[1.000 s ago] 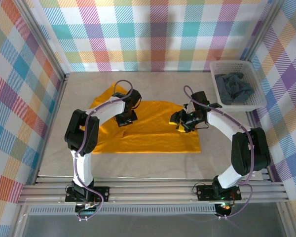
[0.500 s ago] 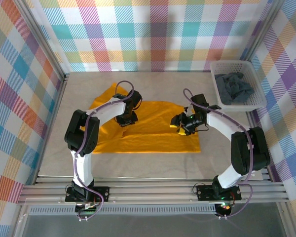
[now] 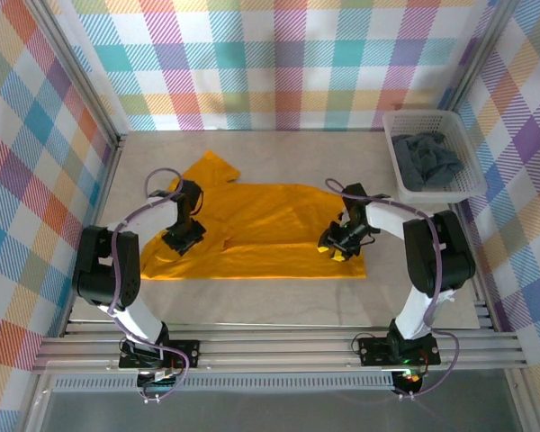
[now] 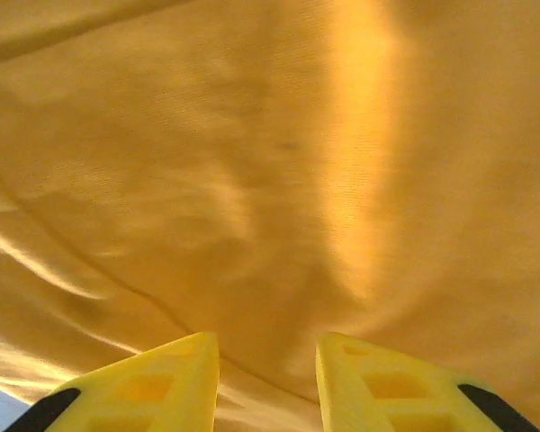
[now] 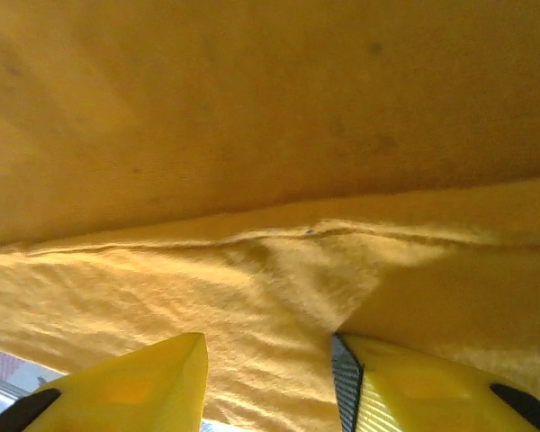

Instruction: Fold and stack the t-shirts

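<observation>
Your mustard-orange t-shirt point(image 3: 270, 225) lies parallel to the near edge of the worktop point(image 3: 252, 301). Left claw point(image 3: 180, 241) and right claw point(image 3: 334, 250), both spread, sit over its opposite ends.

Pastel plaid booth closed around a pale beige tabletop point(image 3: 252, 310).

Behind the tabletop rises a back wall point(image 3: 288, 63) of checked cloth in pink, teal, yellow, purple and orange; the same plaid covers the left wall point(image 3: 27, 180) and the right wall point(image 3: 522, 162) flanking it. Silver metal posts point(image 3: 76, 67) stand at the tabletop's far corners, and grooved aluminium rails point(image 3: 279, 346) run along its near edge, with a grey surface point(image 3: 342, 405) beyond them. A white lattice basket point(image 3: 423, 114) sits in the tabletop's far right corner. The light is bright and even, casting only soft shadows on the tabletop.
</observation>
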`<move>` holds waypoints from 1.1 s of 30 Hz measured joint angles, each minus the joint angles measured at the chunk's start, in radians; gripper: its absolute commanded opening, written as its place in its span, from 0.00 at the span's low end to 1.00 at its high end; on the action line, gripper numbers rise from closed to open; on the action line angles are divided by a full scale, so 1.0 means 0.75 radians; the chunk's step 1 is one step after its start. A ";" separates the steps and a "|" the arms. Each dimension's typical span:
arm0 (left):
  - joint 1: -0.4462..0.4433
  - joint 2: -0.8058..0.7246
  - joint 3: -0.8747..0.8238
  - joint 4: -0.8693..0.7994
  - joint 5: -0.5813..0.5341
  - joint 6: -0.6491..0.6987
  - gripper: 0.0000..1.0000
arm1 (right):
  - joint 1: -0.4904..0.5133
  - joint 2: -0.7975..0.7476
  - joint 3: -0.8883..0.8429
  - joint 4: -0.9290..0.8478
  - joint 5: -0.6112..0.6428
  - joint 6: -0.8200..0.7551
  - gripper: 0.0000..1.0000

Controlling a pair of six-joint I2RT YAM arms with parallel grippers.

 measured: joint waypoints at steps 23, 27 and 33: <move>0.115 -0.085 -0.081 -0.070 -0.020 0.006 0.43 | -0.020 -0.109 0.199 -0.162 0.082 -0.022 0.46; 0.115 -0.082 0.174 -0.136 -0.037 0.010 0.46 | -0.148 -0.050 0.371 -0.138 0.140 -0.032 0.46; 0.117 0.229 0.761 -0.096 -0.045 0.080 0.49 | -0.278 0.269 0.741 -0.097 0.207 -0.116 0.50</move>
